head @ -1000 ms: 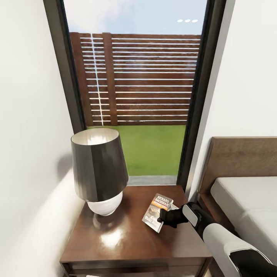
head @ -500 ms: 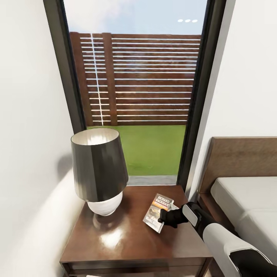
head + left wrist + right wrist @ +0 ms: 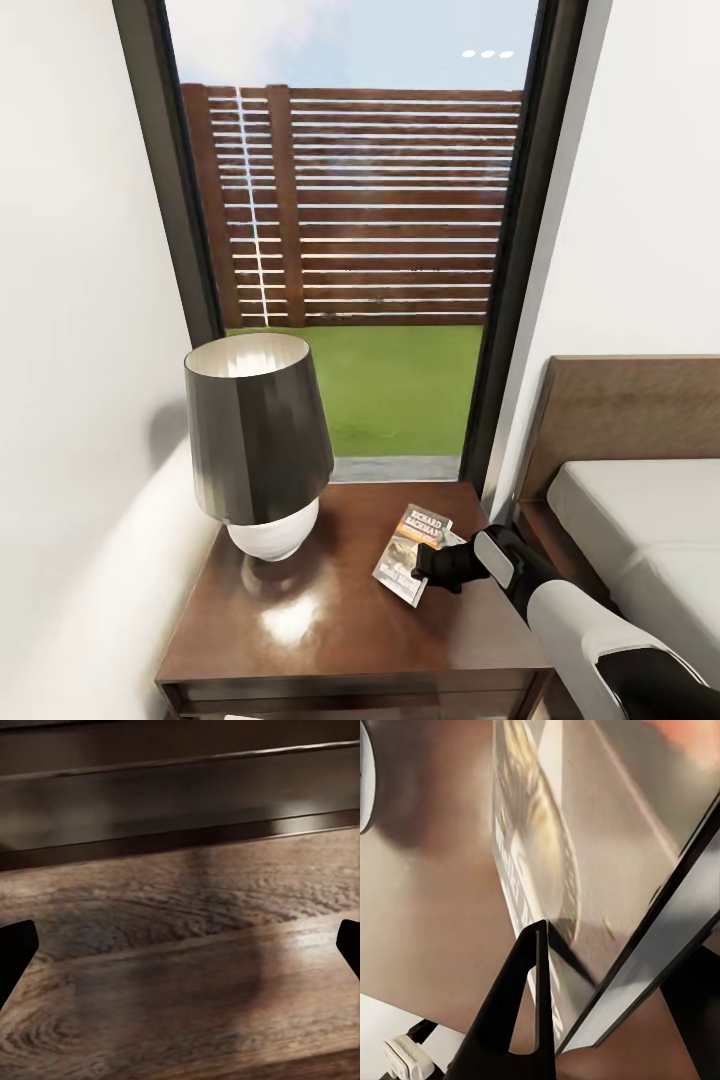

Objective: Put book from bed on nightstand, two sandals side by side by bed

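Right claw clamped on book over nightstand, beside lamp.

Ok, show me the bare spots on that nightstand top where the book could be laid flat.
The nightstand is bare across its front, from below the lamp to the right corner. A narrower strip lies behind the book, toward the window. The left rear is crowded by the lamp. The right gripper has its jaws on the book, near the right edge.
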